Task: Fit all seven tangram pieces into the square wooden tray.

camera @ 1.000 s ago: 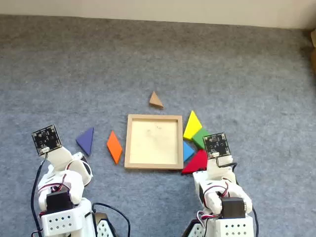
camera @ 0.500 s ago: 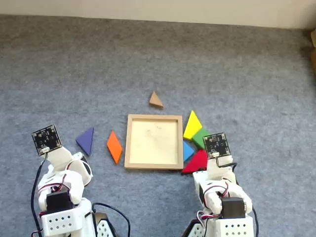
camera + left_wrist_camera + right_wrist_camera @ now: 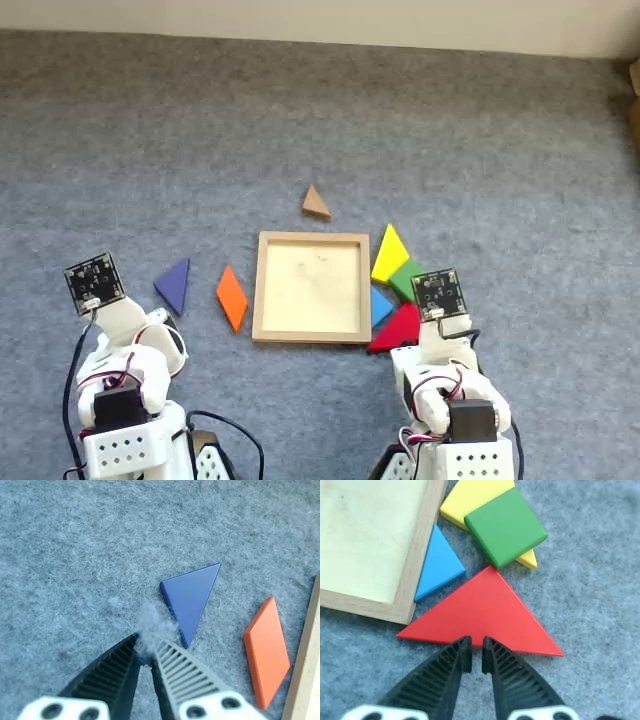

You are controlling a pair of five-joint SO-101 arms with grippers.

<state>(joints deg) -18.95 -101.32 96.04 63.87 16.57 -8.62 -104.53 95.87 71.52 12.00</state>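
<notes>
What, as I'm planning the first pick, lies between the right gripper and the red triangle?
Nothing visible. The right gripper hangs at the long edge of the red triangle; the light-blue triangle and green square lie beyond it.

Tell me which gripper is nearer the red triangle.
Right. The right gripper sits just beside the red triangle's long edge; the left gripper is on the tray's far side, by the dark blue triangle.

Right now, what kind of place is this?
Probably a robot practice table: a grey felt-like cover, a wooden puzzle tray, and a left arm and right arm side by side.
</notes>
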